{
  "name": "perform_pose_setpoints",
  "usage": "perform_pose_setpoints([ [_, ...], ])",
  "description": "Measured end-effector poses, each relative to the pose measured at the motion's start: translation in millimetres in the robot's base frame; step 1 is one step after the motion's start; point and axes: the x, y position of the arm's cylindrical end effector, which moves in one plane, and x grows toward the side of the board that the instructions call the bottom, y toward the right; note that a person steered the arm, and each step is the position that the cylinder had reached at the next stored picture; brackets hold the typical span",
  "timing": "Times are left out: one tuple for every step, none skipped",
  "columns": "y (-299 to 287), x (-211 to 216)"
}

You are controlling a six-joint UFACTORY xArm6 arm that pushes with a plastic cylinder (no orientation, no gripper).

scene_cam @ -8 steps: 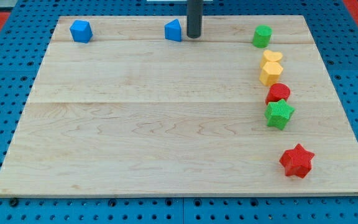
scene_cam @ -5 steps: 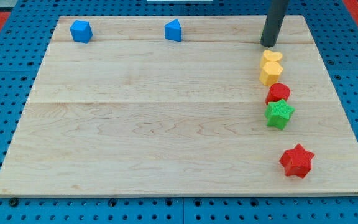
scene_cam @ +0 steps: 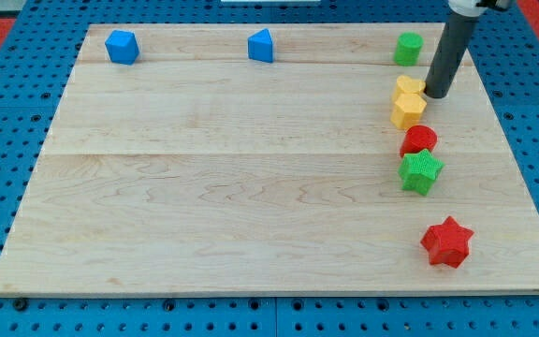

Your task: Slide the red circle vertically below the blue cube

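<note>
My tip (scene_cam: 437, 95), a jawless rod, sits at one o'clock from the red circle (scene_cam: 419, 139), beside the yellow blocks (scene_cam: 407, 103).

Wooden board (scene_cam: 232, 187) on blue pegboard (scene_cam: 7, 187) carries eight coloured blocks.

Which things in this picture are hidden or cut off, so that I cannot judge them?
- Red circle, camera view: the green star covers its lower edge, so contact between them is unclear.
- Yellow heart, camera view: the yellow hexagon overlaps its lower part; my tip sits at its right edge, touching or not cannot be told.
- The arm above the rod's mount: cut off by the view's top.
</note>
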Motion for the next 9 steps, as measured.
perform_pose_setpoints([
  [38.1, 46.3],
  [6.8, 93.4],
  [-89.8, 98.5],
  [-150.7, 89.8],
  [-129.4, 78.8],
  [-129.2, 54.1],
  [-219.1, 79.7],
  [-270.7, 80.6],
  [-233.7, 66.3],
])
